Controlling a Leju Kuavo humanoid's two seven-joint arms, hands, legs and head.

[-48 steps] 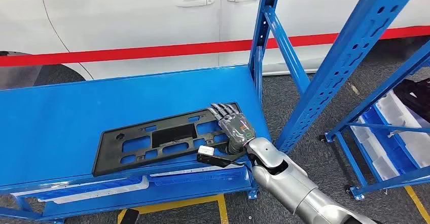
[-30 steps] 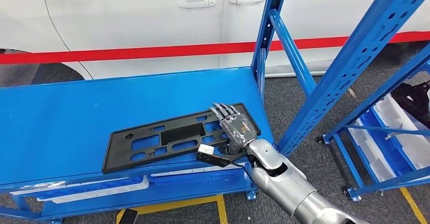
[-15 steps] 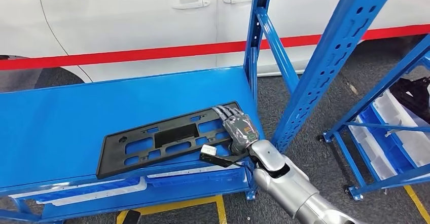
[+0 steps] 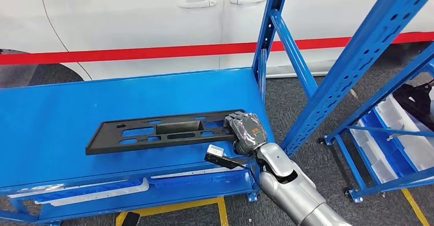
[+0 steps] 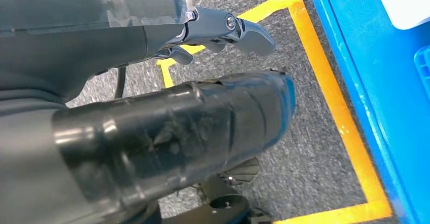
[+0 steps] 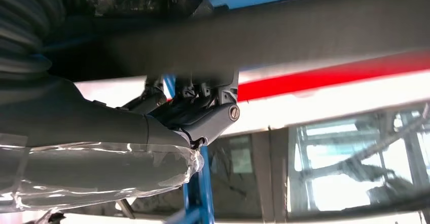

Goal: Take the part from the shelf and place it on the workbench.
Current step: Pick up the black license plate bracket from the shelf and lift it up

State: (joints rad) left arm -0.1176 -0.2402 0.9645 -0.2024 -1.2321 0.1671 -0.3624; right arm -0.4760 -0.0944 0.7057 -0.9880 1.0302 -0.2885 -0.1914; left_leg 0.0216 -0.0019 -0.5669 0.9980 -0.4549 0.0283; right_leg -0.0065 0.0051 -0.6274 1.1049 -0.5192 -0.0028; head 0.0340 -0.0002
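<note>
The right hand [image 4: 247, 129] grips the right end of the long black part [image 4: 158, 131], its fingers [image 4: 236, 117] curled over the far edge of that end. The part stretches away to the left of the fingers, across the blue shelf [image 4: 61, 113]. Its near edge looks tilted up, so that its long side faces the camera, but whether its left end rests on the shelf or hangs just above it cannot be told from the head view. In the right wrist view the part [image 6: 304, 36] crosses as a blurred dark bar lying against the fingers [image 6: 203, 110], with the thumb [image 6: 101, 127] beneath it; the blur there makes the exact contact hard to judge.

Just on the near side of the fingers, a small black bracket with a white tag [image 4: 217, 153] sticks out by the wrist. Beyond the fingers stands a blue upright post [image 4: 268, 26] of the shelf frame, and behind it a white car [image 4: 153, 11] with a red stripe [image 4: 128, 53].

The left hand [image 5: 152, 107] hangs over grey carpet [image 5: 314, 168] marked with yellow tape [image 5: 329, 97]. Its fingers [image 5: 238, 29] are apart and extended, holding nothing, with a blue edge [image 5: 375, 82] beside them.
</note>
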